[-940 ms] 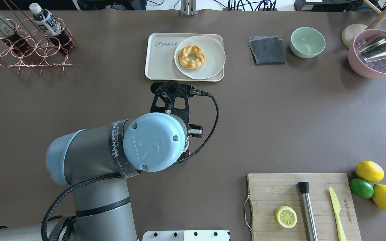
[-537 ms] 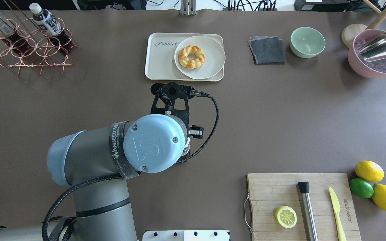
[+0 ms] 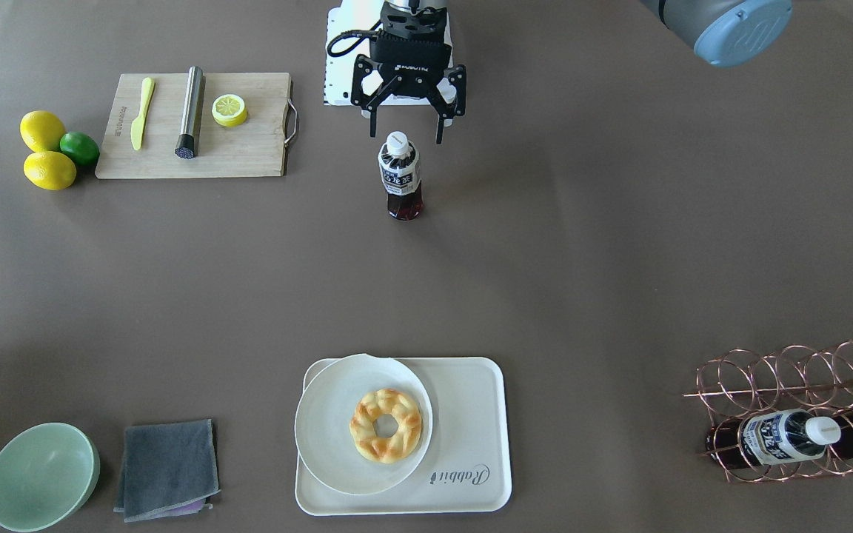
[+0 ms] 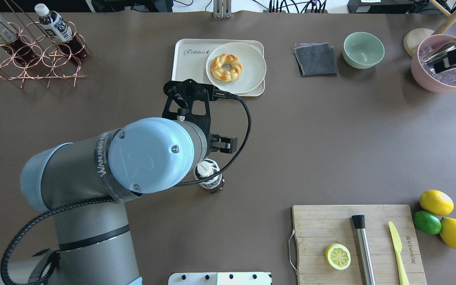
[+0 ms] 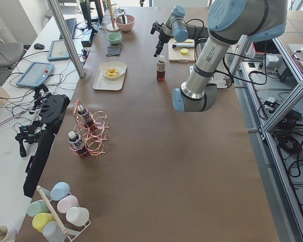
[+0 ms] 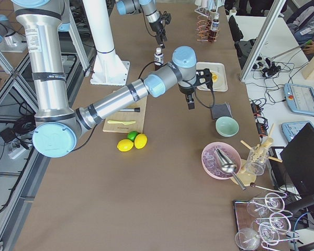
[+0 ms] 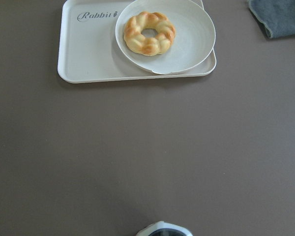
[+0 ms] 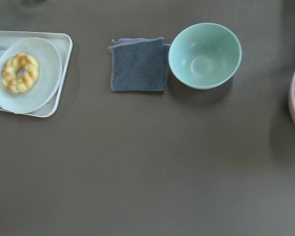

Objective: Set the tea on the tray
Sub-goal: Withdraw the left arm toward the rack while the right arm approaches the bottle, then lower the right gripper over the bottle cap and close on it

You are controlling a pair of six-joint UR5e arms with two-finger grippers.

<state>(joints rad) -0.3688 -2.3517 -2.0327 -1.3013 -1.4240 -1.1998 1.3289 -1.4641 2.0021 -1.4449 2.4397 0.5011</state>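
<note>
The tea (image 3: 400, 176), a small bottle of dark liquid with a white cap, stands upright on the table on the robot's side of the tray (image 3: 471, 414). It peeks out beside my left wrist in the overhead view (image 4: 209, 181). My left gripper (image 3: 406, 134) hangs open just above the cap, touching nothing. The cap shows at the bottom edge of the left wrist view (image 7: 162, 229), with the tray (image 7: 83, 54) ahead. My right gripper (image 6: 191, 103) hangs high over the table near the grey cloth; it is open.
A white plate (image 4: 249, 77) with a ring pastry (image 4: 226, 67) fills the tray's right half. A copper rack (image 4: 34, 59) at the far left holds two more bottles. A grey cloth (image 4: 316, 59), green bowl (image 4: 363, 50), pink bowl (image 4: 445, 79), cutting board (image 4: 323, 221) and citrus (image 4: 436, 202) lie to the right.
My left arm has risen, uncovering the tea bottle that stands on the table. A black part of my right arm has come in at the upper right.
</note>
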